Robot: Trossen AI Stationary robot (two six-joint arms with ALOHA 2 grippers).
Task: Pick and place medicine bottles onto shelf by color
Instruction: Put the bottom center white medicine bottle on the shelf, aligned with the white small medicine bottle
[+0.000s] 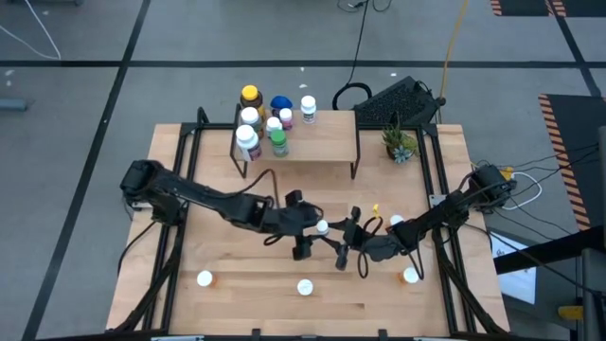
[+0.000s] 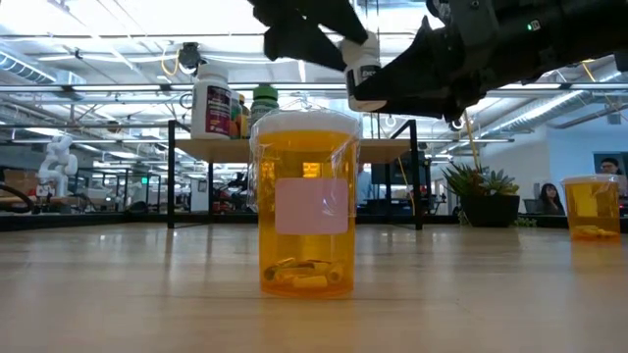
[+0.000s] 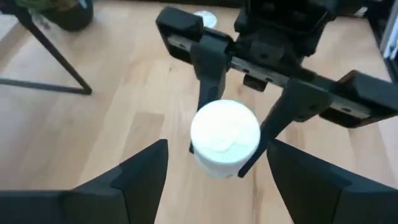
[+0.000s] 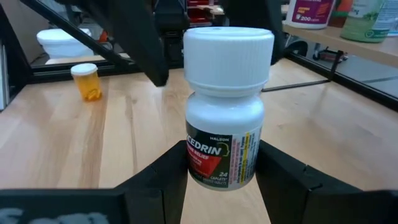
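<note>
A white medicine bottle with a white cap and a red-and-green label hangs in the air over the middle of the table, with my right gripper shut on it. My left gripper is open just above the bottle. Its fingers stand on either side of the cap without visibly touching it. The shelf stands at the far side and carries several bottles on its left half: white, a green one, a blue-capped one and a yellow-capped one. My right gripper pinches the white bottle's labelled lower body between its two fingers, one on each side. The fingers come in about level from the table's right. The bottle stands upright in the hold, cap up, lifted clear of the table.
Orange bottles with white caps stand loose on the table: near left, near middle, near right, and one beside the right arm. A small potted plant stands at the far right. The shelf's right end is bare.
</note>
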